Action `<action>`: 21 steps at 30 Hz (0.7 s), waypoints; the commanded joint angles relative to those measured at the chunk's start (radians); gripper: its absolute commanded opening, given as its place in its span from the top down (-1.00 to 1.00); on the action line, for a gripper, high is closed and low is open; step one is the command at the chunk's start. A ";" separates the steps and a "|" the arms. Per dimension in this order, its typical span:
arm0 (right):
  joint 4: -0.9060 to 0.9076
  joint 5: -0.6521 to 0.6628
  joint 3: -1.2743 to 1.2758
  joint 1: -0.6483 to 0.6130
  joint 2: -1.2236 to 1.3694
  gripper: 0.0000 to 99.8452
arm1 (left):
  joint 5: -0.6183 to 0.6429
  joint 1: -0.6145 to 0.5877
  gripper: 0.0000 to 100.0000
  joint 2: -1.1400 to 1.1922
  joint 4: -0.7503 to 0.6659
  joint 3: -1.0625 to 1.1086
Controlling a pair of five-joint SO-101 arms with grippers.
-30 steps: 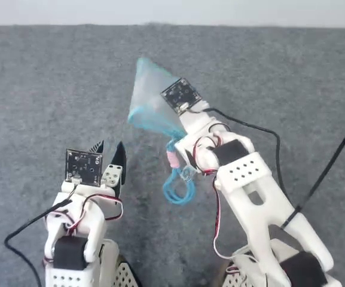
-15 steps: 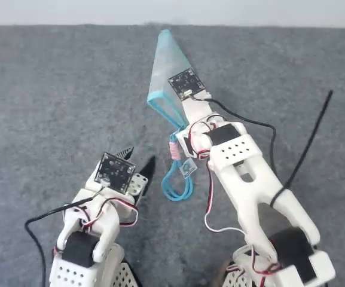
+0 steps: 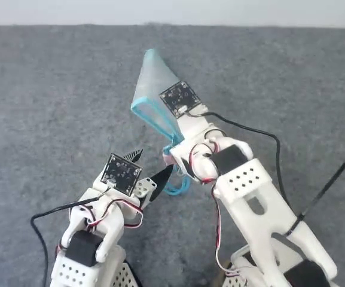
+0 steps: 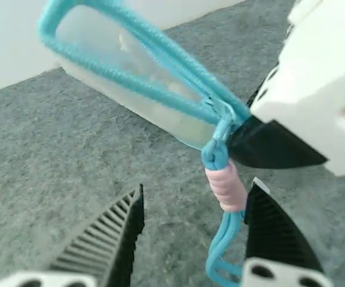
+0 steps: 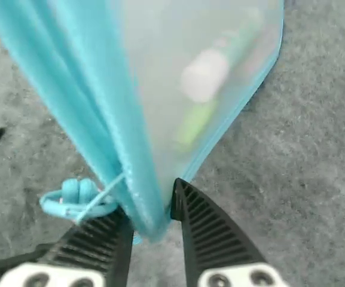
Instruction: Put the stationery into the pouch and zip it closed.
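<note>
Between my open left claw's (image 4: 197, 189) tips, nearer the right one, the pink zip pull (image 4: 226, 186) hangs straight down; my right claw (image 5: 152, 210) pinches the pouch (image 5: 208, 78).

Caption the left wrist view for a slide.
Left gripper, open, flanks the pink zipper pull below the held pouch.

The gap between the left gripper's (image 4: 197, 186) spread fingers was partly taken up by the pink bead (image 4: 226, 186) and the blue cord (image 4: 220, 257) hung from the pouch (image 4: 142, 66) — both were crowded towards one finger, and the other side was left free. Just beyond, the way was barred by the right gripper (image 5: 150, 200), clamped on the pouch's corner. Room to pass was offered over the grey mat (image 3: 52, 89) — on the left arm's outer side.
</note>
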 commanded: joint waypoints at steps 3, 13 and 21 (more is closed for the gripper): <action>-0.001 0.032 0.003 -0.056 -0.062 0.99 | 0.011 0.006 0.48 -0.021 -0.038 0.015; -0.042 0.074 0.060 -0.076 -0.054 0.99 | 0.003 0.000 0.67 -0.021 -0.123 0.077; -0.105 0.095 0.127 -0.061 -0.053 0.99 | 0.003 0.000 0.87 -0.021 -0.123 0.077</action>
